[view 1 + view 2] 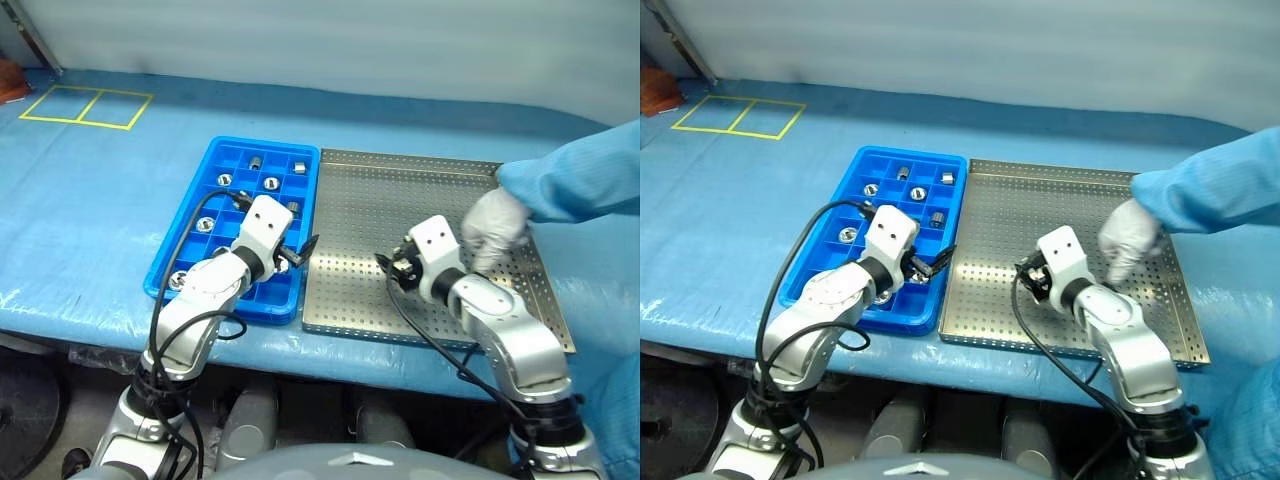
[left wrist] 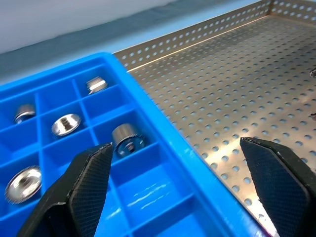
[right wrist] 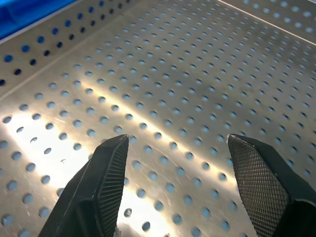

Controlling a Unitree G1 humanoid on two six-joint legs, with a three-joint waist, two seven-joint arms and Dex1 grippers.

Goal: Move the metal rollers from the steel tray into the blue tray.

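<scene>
Blue plastic tray of square compartments lies touching the square perforated steel tray, seen from the head; small shiny metal rollers sit in its cells. A person's white-gloved hand rests on the steel tray. Left wrist view – left gripper spread wide over the blue rim. Right wrist view – right gripper parted, empty, above bare perforated steel.

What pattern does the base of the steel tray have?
Rows of tiny round holes across the steel tray, clearest in the right wrist view.
</scene>
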